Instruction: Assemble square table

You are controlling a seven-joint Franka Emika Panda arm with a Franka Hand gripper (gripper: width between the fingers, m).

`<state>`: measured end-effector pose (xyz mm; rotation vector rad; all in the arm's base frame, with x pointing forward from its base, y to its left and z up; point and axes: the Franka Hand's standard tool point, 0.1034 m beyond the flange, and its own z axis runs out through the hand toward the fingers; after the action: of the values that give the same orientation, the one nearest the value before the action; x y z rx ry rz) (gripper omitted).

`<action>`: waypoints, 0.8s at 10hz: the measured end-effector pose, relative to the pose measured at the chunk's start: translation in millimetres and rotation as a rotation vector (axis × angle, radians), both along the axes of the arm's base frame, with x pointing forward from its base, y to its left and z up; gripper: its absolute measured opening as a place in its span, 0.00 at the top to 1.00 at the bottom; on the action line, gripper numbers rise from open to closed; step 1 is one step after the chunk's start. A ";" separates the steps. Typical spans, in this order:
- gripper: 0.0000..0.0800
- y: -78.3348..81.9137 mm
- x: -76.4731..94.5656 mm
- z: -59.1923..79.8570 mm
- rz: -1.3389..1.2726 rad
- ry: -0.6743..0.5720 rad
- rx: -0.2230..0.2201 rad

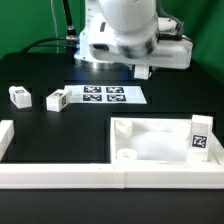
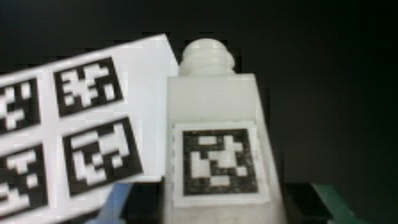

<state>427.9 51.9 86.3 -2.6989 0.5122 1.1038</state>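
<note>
White plastic on a black table [image 1: 60, 130]: the square tabletop [image 1: 160, 142] lies socket-side up at the exterior view's right, its front rim against the long border bar [image 1: 100, 178]. The two round sockets that show near its left edge are empty, and one leg stands in its right corner. By that, the assembly is barely begun, with every other leg left to be set into a corner and turned home.

The gripper [image 1: 143, 70] is raised above the table, behind the far right corner of the marker board [image 1: 105, 95]. In the wrist view its dark fingers [image 2: 125, 205] sit tight against both sides of the table leg [image 2: 214, 120] at the tagged end, so I judge it pinched between them, though the picture is blurred. The leg's rounded peg points away from the gripper, and the board's edge runs just beside it. In the exterior view this leg shows as a white block just under the gripper, and it is lifted off the table.

Two more legs lie loose, well apart from the tabletop at the exterior view's left: the first loose leg [image 1: 20, 96] and, nearer the marker board, the second loose leg [image 1: 58, 100]. The fourth stands on the tabletop.

Between the gripper and the tabletop only the corner of the marker board intervenes — flat, no real obstacle. The raised rim and a shorter border bar [image 1: 5, 140] at the left are the only upstanding edges nearby.
</note>
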 end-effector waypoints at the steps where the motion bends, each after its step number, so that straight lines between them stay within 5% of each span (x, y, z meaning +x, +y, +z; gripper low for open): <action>1: 0.64 -0.8 10.0 -2.0 -0.010 -0.082 -0.026; 2: 0.64 -0.7 13.5 2.9 -0.006 -0.160 -0.042; 3: 0.64 -12.9 36.7 22.4 0.008 -0.233 -0.042; 5: 0.64 -30.2 91.8 50.1 0.081 -0.465 -0.111; 6: 0.64 -26.7 100.0 62.0 0.131 -0.560 -0.148; 8: 0.64 -23.5 102.6 57.2 0.119 -0.700 -0.177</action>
<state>530.4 28.5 143.6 -3.0362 0.3338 0.0808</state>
